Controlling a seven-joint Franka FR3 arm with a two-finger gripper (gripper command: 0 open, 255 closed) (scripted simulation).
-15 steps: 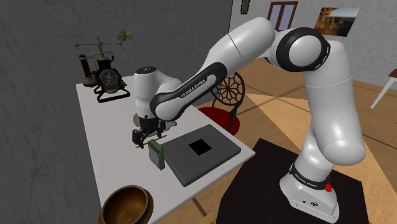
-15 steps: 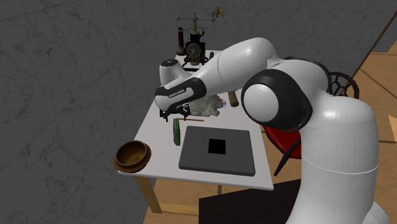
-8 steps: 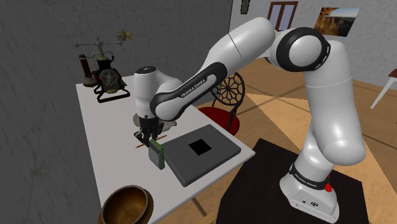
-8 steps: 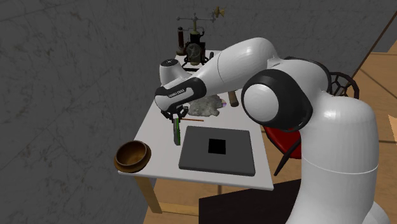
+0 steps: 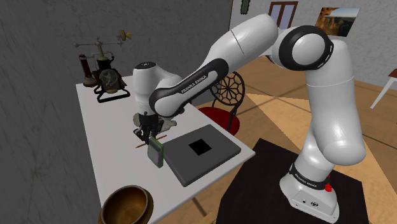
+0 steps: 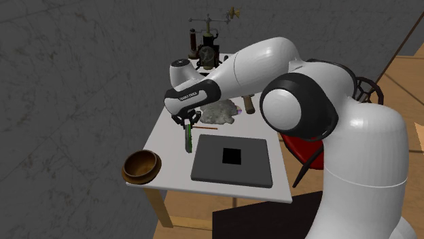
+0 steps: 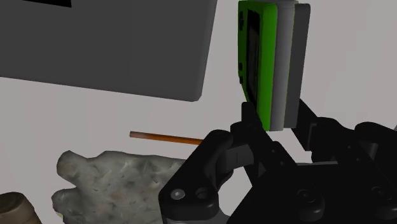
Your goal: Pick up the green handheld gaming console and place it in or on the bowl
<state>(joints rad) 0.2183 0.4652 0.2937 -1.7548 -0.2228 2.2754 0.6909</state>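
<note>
Between the black gripper's (image 7: 277, 121) fingers (image 7: 249, 127), clasped on both flat faces: green console (image 7: 264, 57), on edge just above the white table (image 5: 108, 146), long axis running away from the hand. Farther off, well apart toward the shoulder view's lower left: brown bowl (image 6: 139, 178). Probably lift higher, then carry that way.

A white table (image 5: 108, 146) carries a brown bowl (image 5: 126, 205) at one corner and a flat dark grey slab (image 5: 200, 151), with a green console (image 5: 155, 151) on edge just above the table beside it. A thin stick (image 7: 165, 137), a grey lump (image 6: 219, 112) and dark ornaments (image 5: 105, 76) sit farther along.
</note>
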